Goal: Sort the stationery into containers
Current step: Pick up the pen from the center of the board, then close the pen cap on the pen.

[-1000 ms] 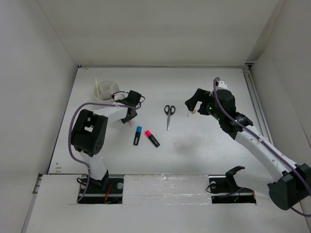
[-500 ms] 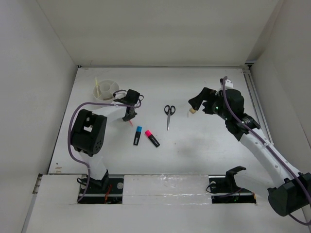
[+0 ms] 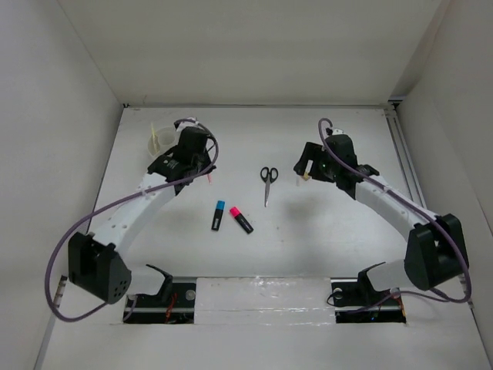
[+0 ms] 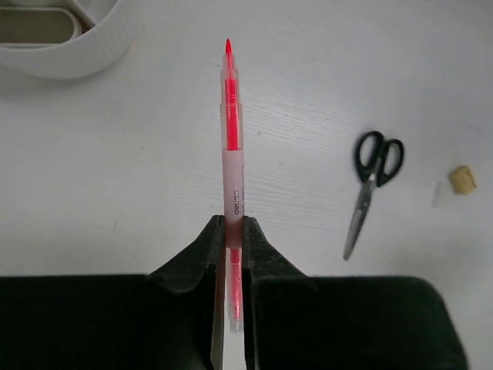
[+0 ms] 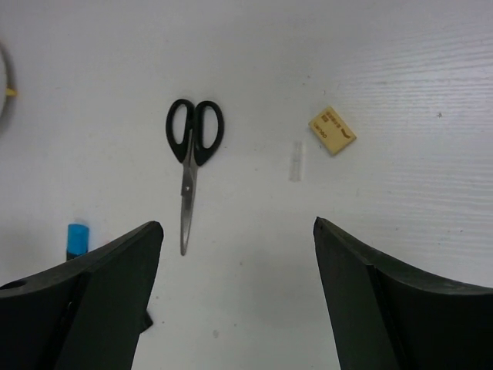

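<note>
My left gripper [image 3: 200,169] is shut on the thin pink pen [image 4: 232,139] and holds it off the table, just right of the round white bowl [image 3: 159,143]. The pen's tip points past the bowl's rim [image 4: 85,58]. A thin yellow pen [image 3: 155,136] stands in the bowl. My right gripper [image 3: 305,165] is open and empty above the table; the tiny tan block [image 5: 333,129] lies ahead of it, to the right. The black-handled scissors [image 3: 267,182] lie mid-table. The blue-cap highlighter [image 3: 218,215] and pink-cap highlighter [image 3: 241,220] lie side by side nearer me.
White walls close in the table on the left, back and right. A rail [image 3: 404,162] runs along the right edge. A small clear strip [image 5: 297,160] lies beside the tan block.
My left arm has stretched out and carried the pink pen up from the table towards the bowl. My right gripper has come down lower, near the tan block.
</note>
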Tool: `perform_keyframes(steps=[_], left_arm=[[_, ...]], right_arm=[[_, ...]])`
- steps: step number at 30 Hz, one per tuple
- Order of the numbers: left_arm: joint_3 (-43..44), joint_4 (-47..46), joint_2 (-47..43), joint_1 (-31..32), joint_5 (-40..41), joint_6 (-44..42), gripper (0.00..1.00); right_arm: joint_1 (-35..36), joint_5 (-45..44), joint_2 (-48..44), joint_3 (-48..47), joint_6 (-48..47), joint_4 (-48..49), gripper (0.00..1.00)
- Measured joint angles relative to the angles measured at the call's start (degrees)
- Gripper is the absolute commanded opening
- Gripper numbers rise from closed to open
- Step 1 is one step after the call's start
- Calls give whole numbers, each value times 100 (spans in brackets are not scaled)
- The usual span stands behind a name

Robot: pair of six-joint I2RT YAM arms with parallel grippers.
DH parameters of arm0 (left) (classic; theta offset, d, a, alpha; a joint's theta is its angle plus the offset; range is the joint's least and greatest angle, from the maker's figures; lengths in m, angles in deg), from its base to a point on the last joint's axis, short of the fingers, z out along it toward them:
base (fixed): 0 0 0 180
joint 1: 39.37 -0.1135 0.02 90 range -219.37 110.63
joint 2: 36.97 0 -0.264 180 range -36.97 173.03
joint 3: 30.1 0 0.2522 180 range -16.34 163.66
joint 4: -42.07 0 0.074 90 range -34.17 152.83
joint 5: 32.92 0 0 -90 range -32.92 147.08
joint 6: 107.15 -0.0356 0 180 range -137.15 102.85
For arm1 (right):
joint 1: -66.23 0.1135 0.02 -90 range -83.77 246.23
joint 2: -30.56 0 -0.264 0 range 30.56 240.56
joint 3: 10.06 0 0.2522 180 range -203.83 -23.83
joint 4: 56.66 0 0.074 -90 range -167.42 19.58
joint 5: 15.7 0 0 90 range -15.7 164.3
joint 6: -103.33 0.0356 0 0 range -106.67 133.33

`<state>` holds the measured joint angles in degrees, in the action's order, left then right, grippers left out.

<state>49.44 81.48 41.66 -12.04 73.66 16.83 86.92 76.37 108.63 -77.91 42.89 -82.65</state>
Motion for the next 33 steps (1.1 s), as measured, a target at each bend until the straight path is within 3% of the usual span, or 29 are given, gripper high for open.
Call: perform_keyframes(steps=[7, 12, 13, 19, 33], left_arm=[[-26, 105, -1377, 0, -1161, -1134, 0], [-737, -116, -2376, 22, -1589, -1513, 0], [-874, -144, -2494, 22, -1650, -1554, 0], [-1364, -275, -2586, 22, -1814, -1637, 0], [-1405, -389, -2754, 31, -1812, -1637, 0]], right_arm=[[238, -590, 970, -610, -44, -116, 76], [409, -898, 1541, -815, -17, -157, 73], [422, -940, 1652, -859, -15, -160, 69], [452, -1078, 2229, -1097, 17, -236, 66], [452, -1169, 2610, -1241, 46, -275, 62]])
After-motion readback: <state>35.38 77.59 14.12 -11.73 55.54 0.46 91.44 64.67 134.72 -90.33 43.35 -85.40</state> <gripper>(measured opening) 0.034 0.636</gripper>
